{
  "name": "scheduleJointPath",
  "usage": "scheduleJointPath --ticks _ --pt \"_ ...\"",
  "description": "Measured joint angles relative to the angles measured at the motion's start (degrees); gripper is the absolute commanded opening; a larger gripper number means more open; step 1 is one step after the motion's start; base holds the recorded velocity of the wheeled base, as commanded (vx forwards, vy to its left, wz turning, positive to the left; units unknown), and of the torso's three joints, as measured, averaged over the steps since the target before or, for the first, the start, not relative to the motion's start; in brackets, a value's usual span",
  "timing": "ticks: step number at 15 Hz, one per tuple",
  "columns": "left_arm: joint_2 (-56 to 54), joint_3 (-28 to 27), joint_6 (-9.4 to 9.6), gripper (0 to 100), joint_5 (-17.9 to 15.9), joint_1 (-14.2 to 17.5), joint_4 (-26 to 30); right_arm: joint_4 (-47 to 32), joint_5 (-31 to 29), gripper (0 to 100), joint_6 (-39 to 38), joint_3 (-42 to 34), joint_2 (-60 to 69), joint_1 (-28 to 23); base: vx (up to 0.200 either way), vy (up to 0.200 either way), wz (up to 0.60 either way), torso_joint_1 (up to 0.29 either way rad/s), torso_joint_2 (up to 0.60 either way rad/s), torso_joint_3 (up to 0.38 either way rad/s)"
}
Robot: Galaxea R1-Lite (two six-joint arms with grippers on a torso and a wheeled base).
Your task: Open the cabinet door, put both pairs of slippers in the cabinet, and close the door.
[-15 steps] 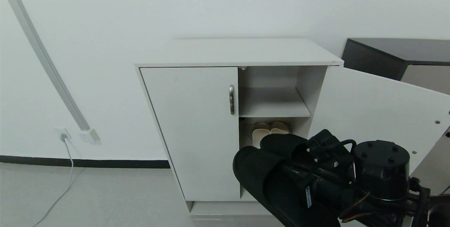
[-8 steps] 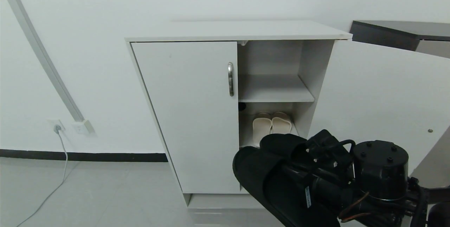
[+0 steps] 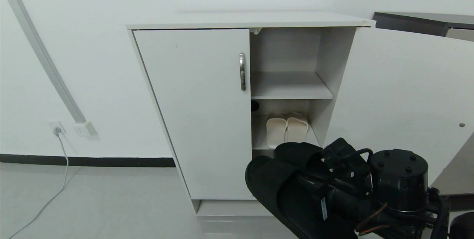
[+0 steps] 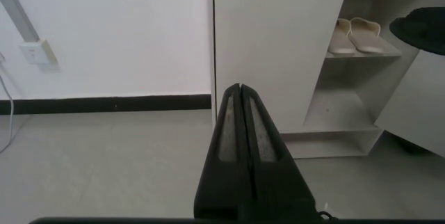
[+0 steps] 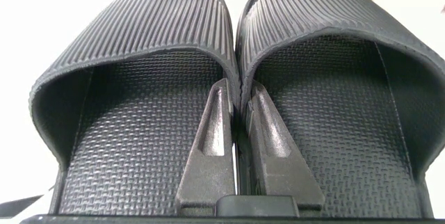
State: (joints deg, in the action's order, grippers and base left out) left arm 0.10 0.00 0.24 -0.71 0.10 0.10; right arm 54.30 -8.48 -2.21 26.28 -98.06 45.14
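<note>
The white cabinet (image 3: 192, 113) stands against the wall, its left door shut and its right door (image 3: 403, 94) swung open. A pair of cream slippers (image 3: 287, 129) lies on the lower shelf inside, also seen as cream slippers (image 4: 356, 35) from the left wrist. My right gripper (image 5: 238, 137) is shut on the inner edges of a pair of black slippers (image 5: 229, 92), held side by side. In the head view the black slippers (image 3: 285, 179) hang in front of the open compartment, below the cream pair. My left gripper (image 4: 240, 92) is shut on nothing, low over the floor left of the opening.
The upper shelf (image 3: 290, 87) inside holds nothing. A metal handle (image 3: 242, 72) sits on the shut door. A dark cabinet (image 3: 422, 24) stands to the right behind the open door. A wall socket with a cable (image 3: 55, 131) and a slanted conduit (image 3: 37, 50) are on the left wall.
The head camera's picture has shifted, so the cabinet sits higher and more of its inside shows. The black slippers keep their place in the right gripper.
</note>
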Motion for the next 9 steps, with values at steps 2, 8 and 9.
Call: scheduleJointPath --ticks 2,8,9 --pt "0.0 0.0 0.0 0 0.02 0.0 0.0 0.06 -0.27 0 0.24 -0.11 0.05 0.0 0.0 0.0 0.0 0.0 0.0 0.0" --pt "0.0 0.0 0.09 0 0.0 0.0 0.0 -8.75 -22.53 0 -5.12 13.71 -4.75 2.4 0.0 0.0 0.0 0.0 0.0 0.0" --pt "0.0 0.0 0.09 0 0.0 0.0 0.0 -14.8 -26.09 0 -8.0 17.79 -6.07 3.5 0.0 0.0 0.0 0.0 0.0 0.0"
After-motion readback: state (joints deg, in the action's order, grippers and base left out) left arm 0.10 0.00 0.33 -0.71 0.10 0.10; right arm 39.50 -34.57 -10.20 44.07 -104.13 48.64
